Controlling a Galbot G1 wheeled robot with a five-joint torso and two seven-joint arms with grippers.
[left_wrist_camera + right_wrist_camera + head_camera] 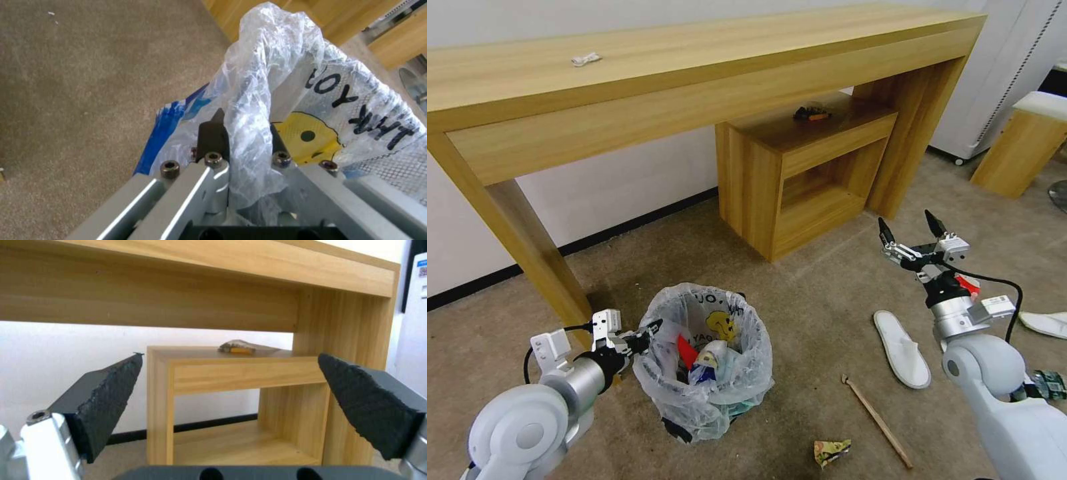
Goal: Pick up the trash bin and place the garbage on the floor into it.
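- Beige short-pile carpet floor point(820, 313) runs under a long light-wood console table point(694, 73) against a white wall; a smaller wooden open-shelf unit point(800, 167) sits beneath the table's right end.
- The trash bin point(704, 363), lined with a crinkly translucent bag printed with a yellow cartoon figure and black letters, stands on the carpet beside the table's left leg. It holds a red wrapper, a blue-and-white cup and other litter.
- The left gripper point(644, 333) is at the bin's left rim; in the left wrist view its black fingers point(213, 133) are pressed together on a fold of the bag point(253, 116) at the rim.
- The right gripper point(912, 230) is raised above the carpet, well to the right of the bin, its two pads point(111, 396) spread wide and holding nothing.
- On the carpet near the right arm lie a white slipper point(902, 348), a wooden stick point(878, 420) and a crumpled green-yellow wrapper point(832, 451); a second slipper point(1047, 323) lies at the right edge.
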